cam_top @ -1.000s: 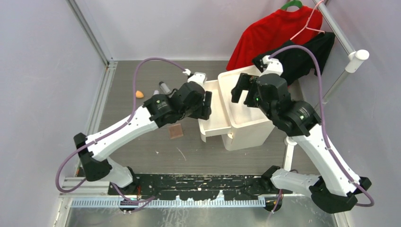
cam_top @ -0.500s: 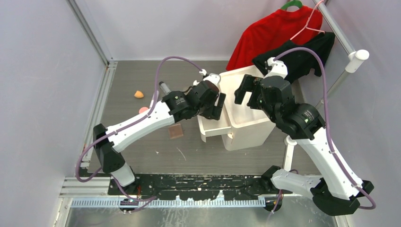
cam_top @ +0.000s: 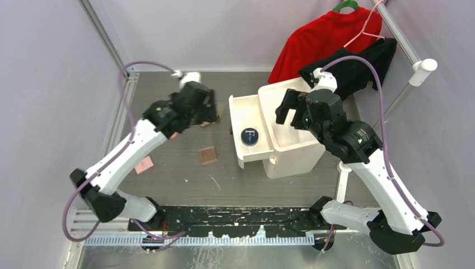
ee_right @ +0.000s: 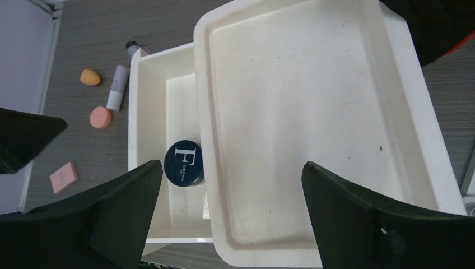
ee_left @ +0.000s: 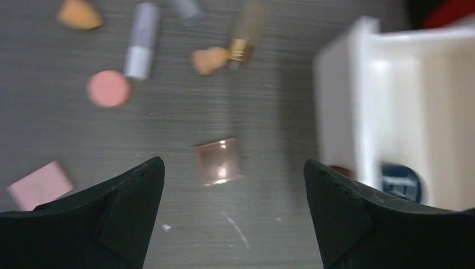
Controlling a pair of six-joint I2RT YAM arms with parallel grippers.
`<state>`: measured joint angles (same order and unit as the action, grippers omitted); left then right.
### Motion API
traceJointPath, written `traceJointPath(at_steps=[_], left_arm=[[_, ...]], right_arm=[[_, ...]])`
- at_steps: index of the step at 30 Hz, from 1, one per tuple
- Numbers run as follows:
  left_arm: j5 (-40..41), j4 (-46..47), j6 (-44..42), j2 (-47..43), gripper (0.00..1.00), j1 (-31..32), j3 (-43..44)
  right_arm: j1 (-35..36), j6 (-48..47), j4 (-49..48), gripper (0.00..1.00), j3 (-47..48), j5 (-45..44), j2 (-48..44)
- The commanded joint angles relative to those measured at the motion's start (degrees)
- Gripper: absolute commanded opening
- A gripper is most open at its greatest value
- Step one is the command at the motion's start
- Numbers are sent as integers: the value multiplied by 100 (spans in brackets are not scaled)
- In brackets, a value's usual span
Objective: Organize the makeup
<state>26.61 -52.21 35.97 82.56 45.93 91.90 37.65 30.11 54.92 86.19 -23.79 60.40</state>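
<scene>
The round navy compact [cam_top: 250,136] lies in the open white drawer [cam_top: 240,109]; it also shows in the right wrist view [ee_right: 184,163]. My left gripper [cam_top: 208,110] is open and empty, high above the table left of the drawer. Below it in the left wrist view lie the square brown palette [ee_left: 219,161], a pink round sponge [ee_left: 108,88], two orange sponges [ee_left: 78,14] [ee_left: 208,60], the white tube [ee_left: 140,47], the gold-brown bottle [ee_left: 243,33] and the clear vial [ee_left: 187,7]. My right gripper [ee_right: 232,165] is open and empty above the white organizer's top tray [ee_right: 302,123].
A pink rectangular piece [cam_top: 144,165] lies on the table at the left. Red [cam_top: 319,39] and black [cam_top: 364,64] clothes hang at the back right, next to a white rail post [cam_top: 421,70]. Metal frame rails [cam_top: 112,50] run along the left.
My left arm has pulled back left from the drawer and now hangs over the loose makeup. The navy compact now lies uncovered in the drawer. The right arm has barely moved.
</scene>
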Motion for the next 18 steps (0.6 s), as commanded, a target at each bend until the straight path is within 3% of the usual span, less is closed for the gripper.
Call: traceJointPath(at_steps=[1,3,7,12,18], left_arm=[[419,-1070,798,-884,94,-1395,-985],[238,-1078,978,-1382,96,-2252,-1729],[507,-920,1300,-1571,99,-3398,-2701],[1069,-804,1576,-735,99,-4047,-2928],[-468,320,879,296,99,-5157,-3412]], right_arm=[[-18,-22,-249,100,10,166,8],[-15,-1,-274,100,4,280,49],[-21,29,-306,100,26,500,202],[-15,62,-212,100,302,868,646],[-21,-5,241,100,998,829,1317]])
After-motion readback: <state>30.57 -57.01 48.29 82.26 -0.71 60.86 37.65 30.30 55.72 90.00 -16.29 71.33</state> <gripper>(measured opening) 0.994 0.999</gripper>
